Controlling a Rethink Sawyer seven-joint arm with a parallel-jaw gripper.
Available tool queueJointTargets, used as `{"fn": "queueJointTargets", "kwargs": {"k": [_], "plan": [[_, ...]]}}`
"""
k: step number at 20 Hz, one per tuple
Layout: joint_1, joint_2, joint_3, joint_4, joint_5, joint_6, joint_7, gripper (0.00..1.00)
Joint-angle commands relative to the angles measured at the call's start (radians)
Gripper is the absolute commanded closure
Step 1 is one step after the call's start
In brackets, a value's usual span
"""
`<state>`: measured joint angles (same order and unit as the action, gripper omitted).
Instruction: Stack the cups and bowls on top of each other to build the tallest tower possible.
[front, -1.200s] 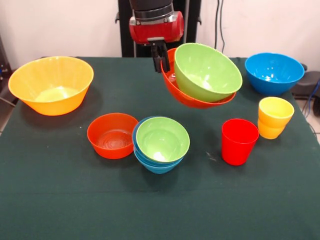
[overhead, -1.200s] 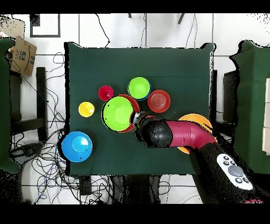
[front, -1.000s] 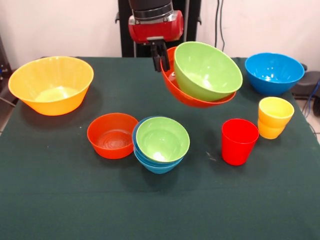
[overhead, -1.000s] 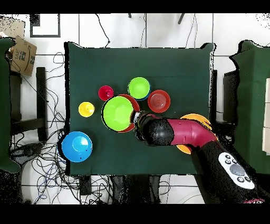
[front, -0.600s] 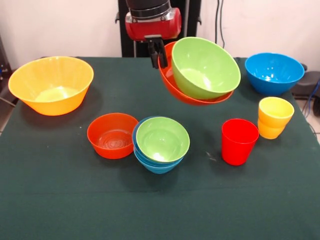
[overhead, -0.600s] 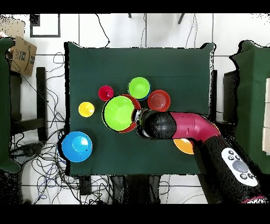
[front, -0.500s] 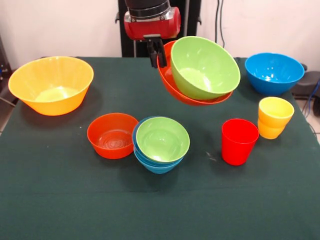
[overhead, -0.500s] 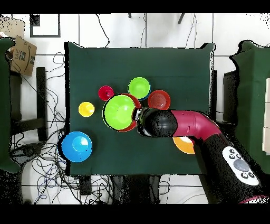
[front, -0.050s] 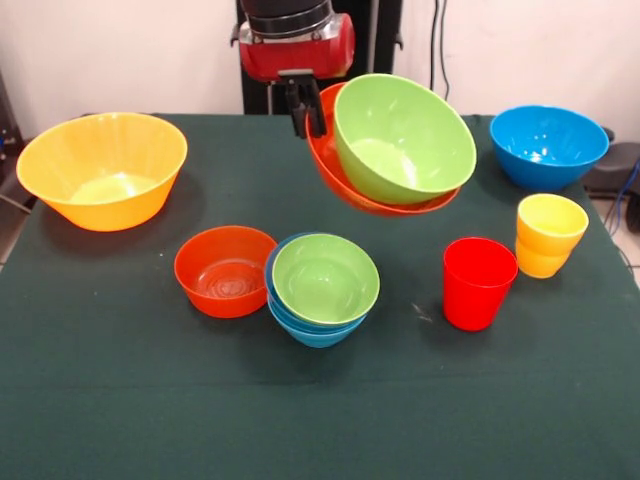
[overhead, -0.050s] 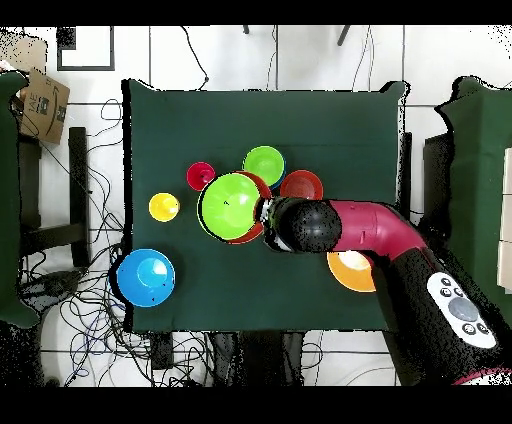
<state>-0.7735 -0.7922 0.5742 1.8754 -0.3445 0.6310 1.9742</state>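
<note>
Gripper (front, -0.050s: 307, 108) clamped on the rim of a large red-orange bowl (front, -0.050s: 345, 185), and that bowl is up in the air, tilted, with a large green bowl (front, -0.050s: 400, 140) nested inside it! The pair hangs right beside the gripper, out to its side, off the green table (front, -0.050s: 120, 400).

Count the bowls: eight. Two are held aloft, plus a big orange-yellow bowl (front, -0.050s: 100, 170), a big blue bowl (front, -0.050s: 548, 145), a small red-orange bowl (front, -0.050s: 224, 270), and a small green bowl (front, -0.050s: 325, 278) sitting in two stacked small blue bowls (front, -0.050s: 312, 331).

Cups: two. The red cup (front, -0.050s: 477, 282) and the yellow cup (front, -0.050s: 549, 235) stand close together, lower than the lifted pair and between it and the blue bowl's side of the table. The small stack sits below the lifted pair, the small red-orange bowl touching it.
</note>
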Motion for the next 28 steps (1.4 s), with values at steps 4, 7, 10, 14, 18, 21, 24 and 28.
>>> {"fn": "queueJointTargets", "kwargs": {"k": [4, 7, 10, 14, 18, 21, 24, 28], "plan": [[0.003, 0.075, 0.038, -0.144, -0.098, 0.138, -0.218, 1.0], [-0.002, 0.078, 0.044, -0.151, -0.103, 0.146, -0.22, 1.0], [-0.008, 0.07, 0.052, -0.144, -0.101, 0.152, -0.22, 1.0], [-0.012, 0.07, 0.057, -0.151, -0.1, 0.159, -0.223, 1.0], [-0.009, 0.076, 0.063, -0.179, -0.097, 0.188, -0.235, 1.0], [-0.007, 0.081, 0.069, -0.207, -0.097, 0.219, -0.248, 1.0], [-0.002, 0.095, 0.07, -0.233, -0.107, 0.232, -0.254, 1.0], [0.0, 0.126, 0.076, -0.277, -0.122, 0.247, -0.269, 1.0]]}}
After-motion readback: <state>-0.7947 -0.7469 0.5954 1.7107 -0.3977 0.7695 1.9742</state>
